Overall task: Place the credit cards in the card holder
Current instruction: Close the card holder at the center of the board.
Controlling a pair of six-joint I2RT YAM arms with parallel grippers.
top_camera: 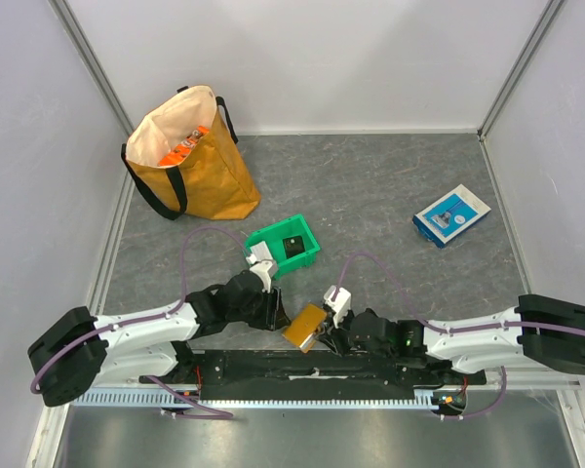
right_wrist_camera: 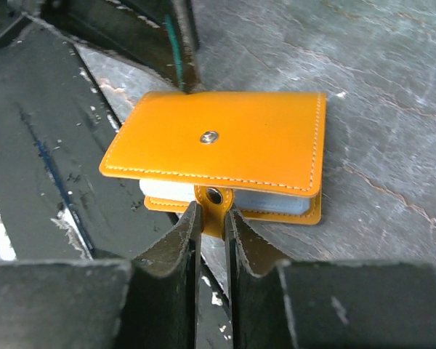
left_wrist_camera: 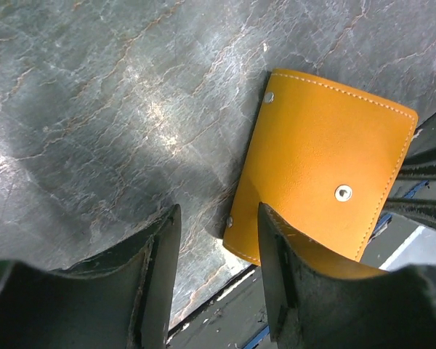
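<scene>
The card holder (top_camera: 304, 327), a small orange wallet, lies folded at the table's near edge, partly over the edge. It also shows in the left wrist view (left_wrist_camera: 327, 174) and the right wrist view (right_wrist_camera: 225, 142). A pale layer (right_wrist_camera: 276, 200), perhaps light cards, shows between its covers. My right gripper (right_wrist_camera: 212, 211) is shut on the wallet's snap tab (right_wrist_camera: 215, 198); in the top view it (top_camera: 327, 331) sits just right of the wallet. My left gripper (left_wrist_camera: 218, 214) is open, one finger (left_wrist_camera: 276, 269) over the wallet's near corner. A black flat item (top_camera: 292, 244) lies in the green bin.
A green plastic bin (top_camera: 269, 237) stands just behind the left wrist. A big orange-yellow tote bag (top_camera: 190, 156) stands at the back left. A blue-and-white flat box (top_camera: 451, 214) lies at the right. The black base rail (top_camera: 312, 366) runs below the table's near edge.
</scene>
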